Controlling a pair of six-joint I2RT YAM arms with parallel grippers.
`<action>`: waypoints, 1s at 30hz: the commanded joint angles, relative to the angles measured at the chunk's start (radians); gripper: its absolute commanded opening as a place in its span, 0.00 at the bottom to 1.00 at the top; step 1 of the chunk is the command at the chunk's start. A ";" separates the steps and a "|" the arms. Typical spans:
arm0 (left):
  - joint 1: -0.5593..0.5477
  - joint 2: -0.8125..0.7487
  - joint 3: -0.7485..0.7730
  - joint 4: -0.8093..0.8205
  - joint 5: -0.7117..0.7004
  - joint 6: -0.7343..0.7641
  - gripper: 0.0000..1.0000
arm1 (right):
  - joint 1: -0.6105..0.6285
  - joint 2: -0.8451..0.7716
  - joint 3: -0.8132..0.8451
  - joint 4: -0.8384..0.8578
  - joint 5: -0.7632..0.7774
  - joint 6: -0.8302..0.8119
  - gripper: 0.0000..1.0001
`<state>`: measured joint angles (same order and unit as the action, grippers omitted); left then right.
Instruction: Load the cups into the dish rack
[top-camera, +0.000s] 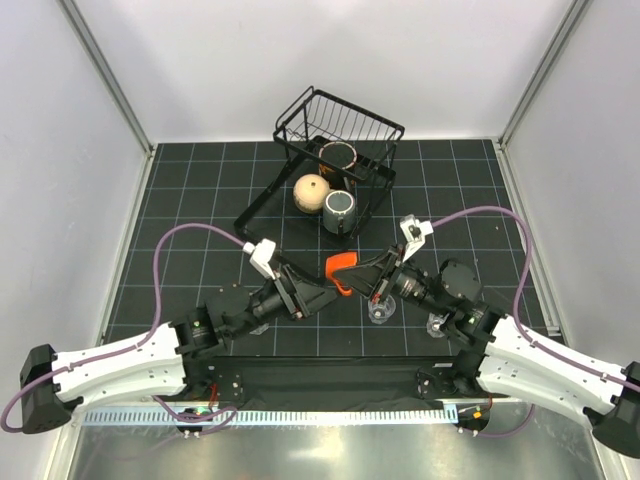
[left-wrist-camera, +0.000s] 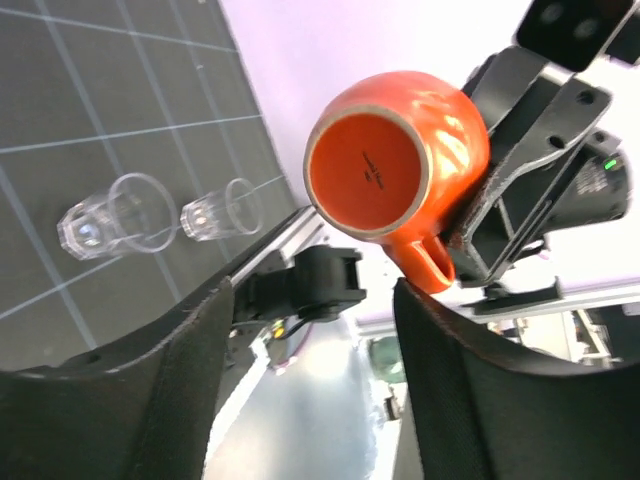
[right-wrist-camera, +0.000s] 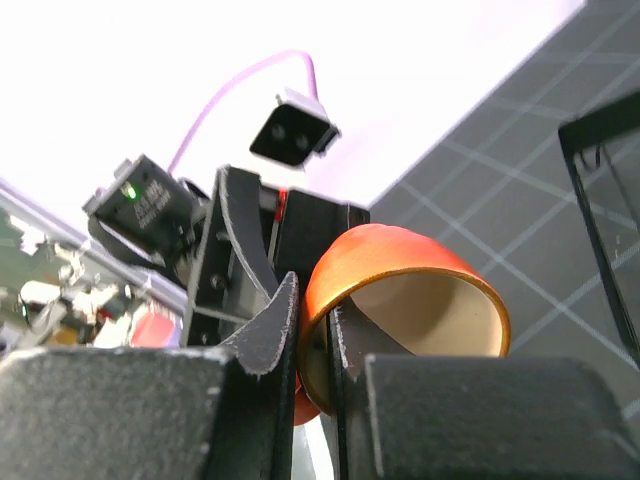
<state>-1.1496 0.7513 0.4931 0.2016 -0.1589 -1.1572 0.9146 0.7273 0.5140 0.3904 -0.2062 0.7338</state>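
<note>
The small red-orange cup (top-camera: 341, 267) hangs above the middle of the bench (top-camera: 180, 200), between both hands and well to the near side of the dish rack (top-camera: 345, 102). The right hand (right-wrist-camera: 315, 330) is clamped on its rim. The cup's axis runs left-right, mouth facing right, base facing the left hand (left-wrist-camera: 312, 290), which stands apart just left of it, not touching

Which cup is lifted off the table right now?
The orange mug, pinched by its rim in the right gripper; the beige mug, grey mug and brown-rimmed cup sit in the rack.
</note>
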 joint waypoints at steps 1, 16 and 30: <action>0.004 0.016 0.013 0.208 0.015 -0.029 0.63 | 0.046 0.000 -0.032 0.252 0.135 0.018 0.04; 0.004 -0.004 -0.028 0.301 0.050 -0.061 0.45 | 0.059 -0.069 -0.121 0.327 0.219 -0.033 0.04; 0.004 0.048 -0.022 0.363 0.056 -0.082 0.43 | 0.082 0.026 -0.186 0.596 0.157 0.022 0.04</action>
<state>-1.1496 0.7921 0.4667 0.4866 -0.1085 -1.2343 0.9813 0.7532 0.3294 0.8177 -0.0654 0.7574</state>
